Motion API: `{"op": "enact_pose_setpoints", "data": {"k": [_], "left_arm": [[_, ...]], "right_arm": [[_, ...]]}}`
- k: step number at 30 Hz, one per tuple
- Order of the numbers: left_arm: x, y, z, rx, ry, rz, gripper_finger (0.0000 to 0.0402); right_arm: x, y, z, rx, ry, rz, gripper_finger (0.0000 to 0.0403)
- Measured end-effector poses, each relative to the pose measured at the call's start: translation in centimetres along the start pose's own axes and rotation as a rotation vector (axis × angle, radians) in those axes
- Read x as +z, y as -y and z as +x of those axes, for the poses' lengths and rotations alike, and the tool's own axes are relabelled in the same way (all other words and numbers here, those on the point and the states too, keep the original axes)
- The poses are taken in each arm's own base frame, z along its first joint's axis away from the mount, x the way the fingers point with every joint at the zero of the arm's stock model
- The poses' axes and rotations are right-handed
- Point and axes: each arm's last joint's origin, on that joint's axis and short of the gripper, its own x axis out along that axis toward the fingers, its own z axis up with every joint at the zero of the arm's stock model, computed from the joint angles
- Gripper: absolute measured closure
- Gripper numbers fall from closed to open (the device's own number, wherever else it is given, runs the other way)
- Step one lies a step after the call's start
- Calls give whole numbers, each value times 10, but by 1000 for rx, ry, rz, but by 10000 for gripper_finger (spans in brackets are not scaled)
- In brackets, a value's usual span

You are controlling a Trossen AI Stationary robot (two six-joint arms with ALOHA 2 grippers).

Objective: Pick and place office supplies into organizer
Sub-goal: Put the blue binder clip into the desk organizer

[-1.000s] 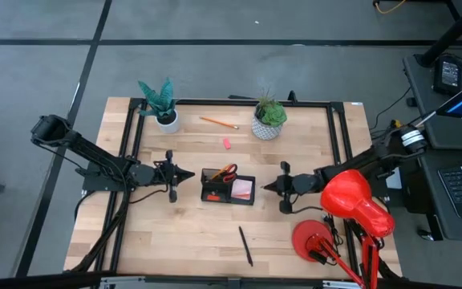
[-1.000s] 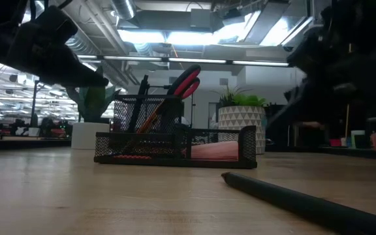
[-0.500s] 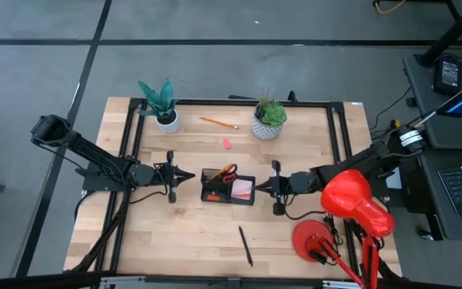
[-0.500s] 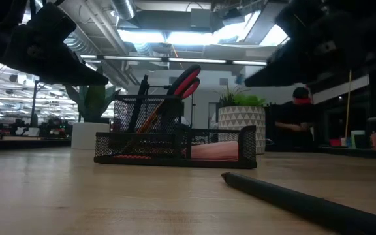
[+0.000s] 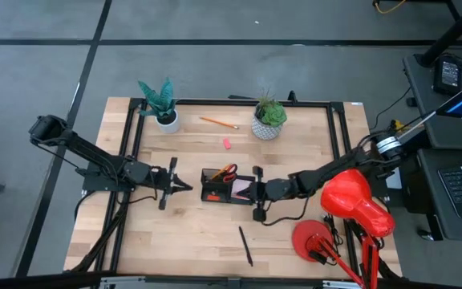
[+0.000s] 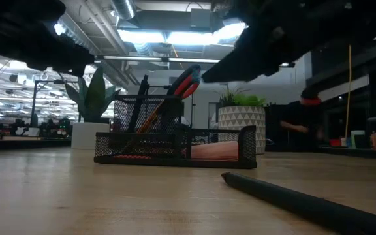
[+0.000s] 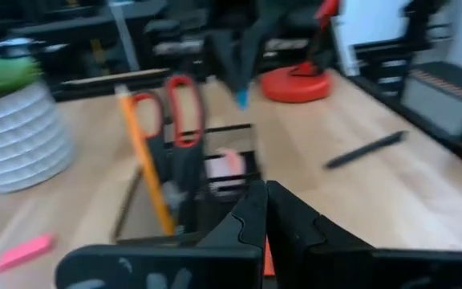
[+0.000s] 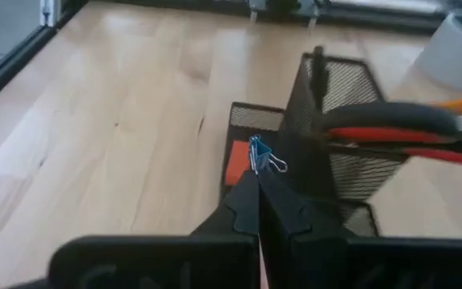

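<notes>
The black mesh organizer [image 5: 215, 193] stands mid-table, with red-handled scissors [image 5: 225, 172] and an orange pencil [image 7: 144, 152] upright in its tall cup and a pink sticky-note block [image 5: 243, 189] in its low tray. My right gripper [image 5: 252, 191] is shut on a small blue binder clip [image 8: 258, 152] just above the organizer's right end. My left gripper [image 5: 186, 187] is shut on nothing, to the left of the organizer. Loose on the table lie an orange pencil [image 5: 218, 122], a pink eraser [image 5: 225, 143] and a dark pen [image 5: 246, 245]. My right gripper pinches the blue binder clip by its near end [image 8: 256, 163] between the two fingertips. The fingers come from the table's right, slanting down. The clip sticks out past the tips, its wire loop [image 8: 278, 166] free, clear of the organizer's low tray.
Two potted plants [image 5: 160, 104] [image 5: 269, 119] stand near the far edge. A red desk lamp [image 5: 351, 209] sits at the near right, beside my right arm. Bare wood lies in front of the organizer, apart from the pen.
My right gripper, still shut on the clip, has moved toward the table's left and slightly up, from right of the organizer to over its right end. My left gripper has moved a little toward the table's near side and slightly up, and has turned and rolled at the wrist.
</notes>
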Motion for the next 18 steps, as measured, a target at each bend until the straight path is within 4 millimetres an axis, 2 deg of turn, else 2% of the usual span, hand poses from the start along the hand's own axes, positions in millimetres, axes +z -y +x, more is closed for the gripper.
{"op": "enact_pose_setpoints", "data": {"k": [4, 12, 15, 18], "left_arm": [[1, 2, -2, -87, 2, 0, 400], [-4, 4, -2, -141, -42, 71, 400], [-6, 4, -3, -143, -63, 94, 399], [-9, 3, -3, -145, -94, 99, 400]], "right_arm": [[0, -7, 22, -4, -35, 29, 403], [21, -19, 62, -69, -153, 64, 403], [34, -22, 74, -99, -164, 87, 403], [38, -26, 84, -151, -194, 103, 403]]}}
